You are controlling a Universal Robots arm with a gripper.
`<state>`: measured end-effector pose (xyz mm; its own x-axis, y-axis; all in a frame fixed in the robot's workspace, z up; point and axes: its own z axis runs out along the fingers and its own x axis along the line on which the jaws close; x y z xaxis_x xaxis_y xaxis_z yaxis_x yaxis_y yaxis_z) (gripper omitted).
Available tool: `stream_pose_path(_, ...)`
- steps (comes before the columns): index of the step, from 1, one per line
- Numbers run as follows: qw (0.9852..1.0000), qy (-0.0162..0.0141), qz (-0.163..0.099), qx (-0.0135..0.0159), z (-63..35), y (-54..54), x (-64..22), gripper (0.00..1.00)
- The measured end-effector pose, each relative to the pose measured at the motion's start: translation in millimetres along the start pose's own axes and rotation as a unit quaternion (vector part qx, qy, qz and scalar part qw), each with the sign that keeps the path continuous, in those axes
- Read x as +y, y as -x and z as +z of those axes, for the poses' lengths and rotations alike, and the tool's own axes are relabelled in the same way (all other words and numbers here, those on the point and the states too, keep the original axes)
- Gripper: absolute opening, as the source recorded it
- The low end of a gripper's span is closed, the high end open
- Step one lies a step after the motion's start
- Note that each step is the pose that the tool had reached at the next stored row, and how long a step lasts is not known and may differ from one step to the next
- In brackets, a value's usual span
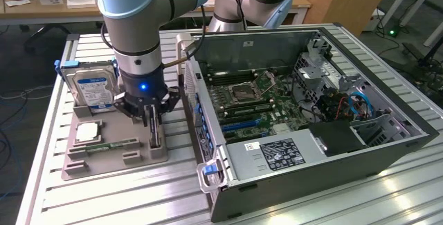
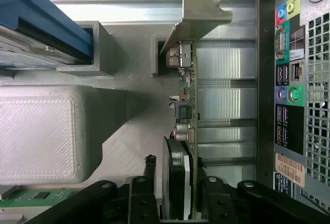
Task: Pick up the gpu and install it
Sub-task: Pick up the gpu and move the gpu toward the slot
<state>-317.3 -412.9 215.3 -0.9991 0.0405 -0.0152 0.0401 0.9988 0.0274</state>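
The gpu (image 1: pixel 155 136) is standing on edge in a slot of the grey holder tray (image 1: pixel 104 167), left of centre in the exterior view. The gripper (image 1: pixel 153 115) is right down over it, jaws spread either side with a gap still showing on the cooler side. Hard drive (image 1: pixel 95 90) is upright further left, and the open PC case (image 1: pixel 387 147) is to the right on the worktop (image 1: pixel 104 199).

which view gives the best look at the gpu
The wrist view: the gpu is seen edge-on, with its green board, black cooler and silver bracket all plain. In the exterior view it is a thin dark sliver in the grey holder, with the tool over its top.
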Motion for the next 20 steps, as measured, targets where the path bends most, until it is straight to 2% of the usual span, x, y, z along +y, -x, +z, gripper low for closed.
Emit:
stream_pose_path(1, 1.0, 0.0, 0.0, 0.0, 0.0, 0.0, 0.0, 0.43)
stream_pose_path(2, 1.0, 0.0, 0.0, 0.0, 0.0, 0.0, 0.0, 0.36)
stream_pose_path(6, 1.0, 0.0, 0.0, 0.0, 0.0, 0.0, 0.0, 0.34)
stream_pose_path(7, 1.0, 0.0, 0.0, 0.0, 0.0, 0.0, 0.0, 0.28)
stream_pose_path(20, 1.0, 0.0, 0.0, 0.0, 0.2, 0.0, 0.0, 0.28)
